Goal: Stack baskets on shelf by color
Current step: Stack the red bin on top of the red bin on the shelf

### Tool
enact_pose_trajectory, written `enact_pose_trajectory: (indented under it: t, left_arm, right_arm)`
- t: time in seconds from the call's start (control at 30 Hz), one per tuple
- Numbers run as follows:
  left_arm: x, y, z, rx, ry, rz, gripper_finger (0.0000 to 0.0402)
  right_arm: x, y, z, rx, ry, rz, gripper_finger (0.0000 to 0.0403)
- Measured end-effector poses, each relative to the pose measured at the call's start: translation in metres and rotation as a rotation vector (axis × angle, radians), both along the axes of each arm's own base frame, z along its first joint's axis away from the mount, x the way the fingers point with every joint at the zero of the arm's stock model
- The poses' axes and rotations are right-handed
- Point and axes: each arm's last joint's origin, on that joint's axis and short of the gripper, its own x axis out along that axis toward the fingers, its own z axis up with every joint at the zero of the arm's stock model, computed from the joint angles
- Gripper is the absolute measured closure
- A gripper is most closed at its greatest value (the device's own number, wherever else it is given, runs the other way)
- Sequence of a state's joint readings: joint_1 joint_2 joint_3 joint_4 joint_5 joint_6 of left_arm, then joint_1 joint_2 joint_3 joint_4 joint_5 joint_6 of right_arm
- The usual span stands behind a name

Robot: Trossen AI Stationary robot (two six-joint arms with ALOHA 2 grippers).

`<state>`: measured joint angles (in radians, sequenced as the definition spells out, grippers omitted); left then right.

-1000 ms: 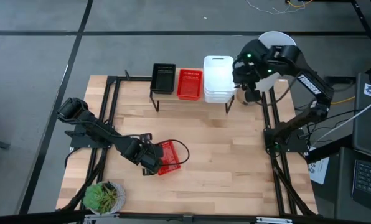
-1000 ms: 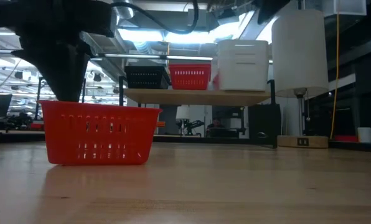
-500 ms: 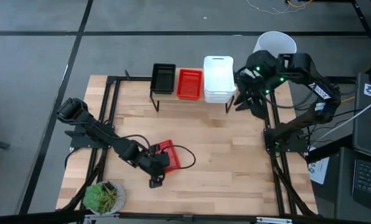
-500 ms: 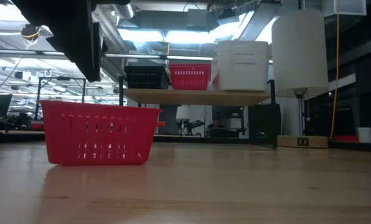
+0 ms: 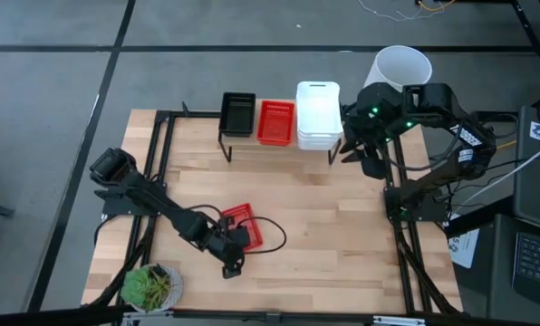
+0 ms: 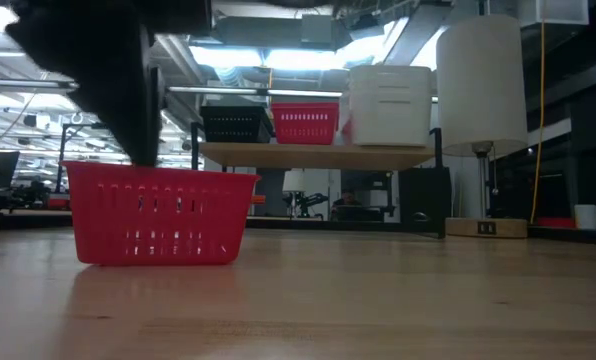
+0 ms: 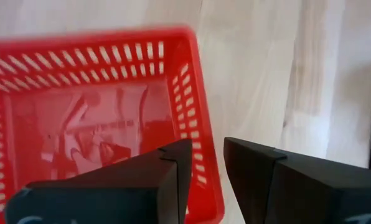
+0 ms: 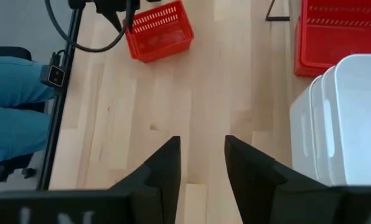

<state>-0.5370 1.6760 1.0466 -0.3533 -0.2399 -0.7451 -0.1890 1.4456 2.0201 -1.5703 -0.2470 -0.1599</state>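
Picking up loose red basket (image 5: pixel 244 227) at 7 o'clock on desk (image 5: pixel 324 235); left gripper (image 7: pixel 205 163) jaws narrowly apart over its wall, not yet closed; next, closing and lifting to shelf (image 6: pixel 318 152); right gripper (image 8: pixel 201 163) jaws partly open, holding nothing, at 1 o'clock

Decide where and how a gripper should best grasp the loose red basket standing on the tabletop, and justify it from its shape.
Grip the red basket by one thin mesh side wall at the rim, coming from above, one finger inside and one outside. It stands upright and open-topped, so the rim is free. The left gripper already hovers over a wall with its jaws slightly apart, probably the handiest choice.
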Motion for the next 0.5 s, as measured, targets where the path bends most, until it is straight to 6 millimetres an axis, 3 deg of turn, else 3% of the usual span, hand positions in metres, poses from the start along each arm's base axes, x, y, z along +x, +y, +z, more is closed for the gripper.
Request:
enact_pose_trajectory:
  t: [0.3,0.5]
  left_arm:
    - [0.006,-0.004,-0.032,-0.010,0.109,0.008,0.0318]
    - [0.011,0.002,-0.032,0.036,0.088,-0.007,0.0389]
  right_arm:
    - [0.000,0.000,0.000,0.016,0.005,-0.026,0.0280]
    - [-0.004,0.004,0.003,0.107,0.004,-0.078,0.0280]
